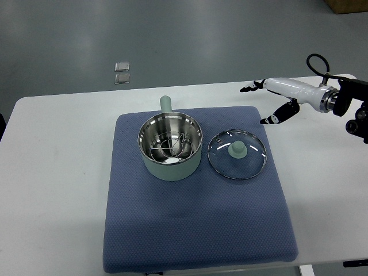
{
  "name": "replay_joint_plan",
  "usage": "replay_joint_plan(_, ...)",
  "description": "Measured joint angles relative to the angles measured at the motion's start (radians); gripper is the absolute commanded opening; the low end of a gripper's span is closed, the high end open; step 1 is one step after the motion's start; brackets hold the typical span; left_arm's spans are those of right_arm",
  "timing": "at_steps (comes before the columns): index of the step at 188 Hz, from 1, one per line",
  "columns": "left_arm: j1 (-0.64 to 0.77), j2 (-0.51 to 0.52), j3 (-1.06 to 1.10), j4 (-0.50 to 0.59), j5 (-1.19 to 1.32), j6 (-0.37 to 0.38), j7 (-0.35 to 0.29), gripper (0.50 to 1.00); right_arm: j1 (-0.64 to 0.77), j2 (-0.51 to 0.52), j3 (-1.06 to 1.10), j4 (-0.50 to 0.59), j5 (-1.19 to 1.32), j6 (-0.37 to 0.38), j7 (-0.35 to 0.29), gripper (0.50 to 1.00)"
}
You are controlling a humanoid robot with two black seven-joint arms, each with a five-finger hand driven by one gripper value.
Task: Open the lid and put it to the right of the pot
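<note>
**Basically done: lid down right of pot, hand clear**

Lid (237,153) lies flat on the blue mat (195,230), knob up, just right of the pot (171,145). Rims look nearly touching; can't tell if they actually meet. Pot is open, a wire rack visible inside, handle pointing toward the far side of the table (52,172).

Right hand (270,103) hangs above the far right corner of the mat, apart from the lid, fingers loose and spread, holding nothing. Left arm is not visible.

Risks, as I judge them:
- Little left to spoil. Main one is the right arm sweeping low across the mat on its way out and clipping the knob, which would slide the glass lid into the pot or toward the mat edge.
- Lid sits close to the pot, so any nudge to the pot would knock rim against rim.
- Dark cable loop at the wrist (330,100) could snag if the arm twists; nothing near it now.

Surroundings: two small clear packets (122,72) lie on the floor beyond the table, well away. Nothing stands between hand and lid, or along the arm's open side to the right.
</note>
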State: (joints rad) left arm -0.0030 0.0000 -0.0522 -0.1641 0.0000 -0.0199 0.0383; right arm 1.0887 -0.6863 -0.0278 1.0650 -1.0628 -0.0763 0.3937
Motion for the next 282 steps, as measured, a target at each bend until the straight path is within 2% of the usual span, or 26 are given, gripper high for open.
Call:
replay_joint_plan(17, 0.000, 0.000, 0.000, 0.000, 0.000, 0.000, 0.000, 1.000, -0.041, -0.007, 0.068, -0.011, 0.076, 0.040, 0.000, 0.844)
replay_joint_plan(46, 0.000, 0.000, 0.000, 0.000, 0.000, 0.000, 0.000, 1.000, -0.144, 0.003, 0.243, -0.042, 0.343, 0.115, -0.005, 0.842)
replay_joint_plan(83, 0.000, 0.000, 0.000, 0.000, 0.000, 0.000, 0.000, 1.000, -0.287, 0.061, 0.497, -0.081, 0.504, 0.147, -0.018, 0.842)
replay_joint_plan(101, 0.000, 0.000, 0.000, 0.000, 0.000, 0.000, 0.000, 1.000, -0.373, 0.119, 0.649, -0.108, 0.508, 0.163, -0.047, 0.842)
replay_joint_plan(136, 0.000, 0.000, 0.000, 0.000, 0.000, 0.000, 0.000, 1.000, -0.520, 0.237, 0.953, -0.126, 0.483, 0.210, -0.163, 0.842)
replay_joint_plan(159, 0.000, 0.000, 0.000, 0.000, 0.000, 0.000, 0.000, 1.000, -0.590, 0.311, 1.111, -0.126, 0.405, 0.240, -0.202, 0.842)
replay_joint_plan(203, 0.000, 0.000, 0.000, 0.000, 0.000, 0.000, 0.000, 1.000, -0.691, 0.455, 1.355, -0.126, 0.235, 0.319, -0.230, 0.854)
replay_joint_plan(210, 0.000, 0.000, 0.000, 0.000, 0.000, 0.000, 0.000, 1.000, -0.700, 0.467, 1.374, -0.125, 0.230, 0.331, -0.232, 0.885)
replay_joint_plan(219, 0.000, 0.000, 0.000, 0.000, 0.000, 0.000, 0.000, 1.000, -0.714, 0.483, 1.392, -0.124, 0.227, 0.345, -0.232, 0.885)
replay_joint_plan(220, 0.000, 0.000, 0.000, 0.000, 0.000, 0.000, 0.000, 1.000, -0.715, 0.484, 1.393, -0.124, 0.227, 0.346, -0.232, 0.927)
replay_joint_plan(222, 0.000, 0.000, 0.000, 0.000, 0.000, 0.000, 0.000, 1.000, -0.717, 0.487, 1.396, -0.124, 0.227, 0.347, -0.232, 0.930)
replay_joint_plan(282, 0.000, 0.000, 0.000, 0.000, 0.000, 0.000, 0.000, 1.000, -0.767, 0.573, 1.472, -0.124, 0.260, 0.355, -0.221, 0.930)
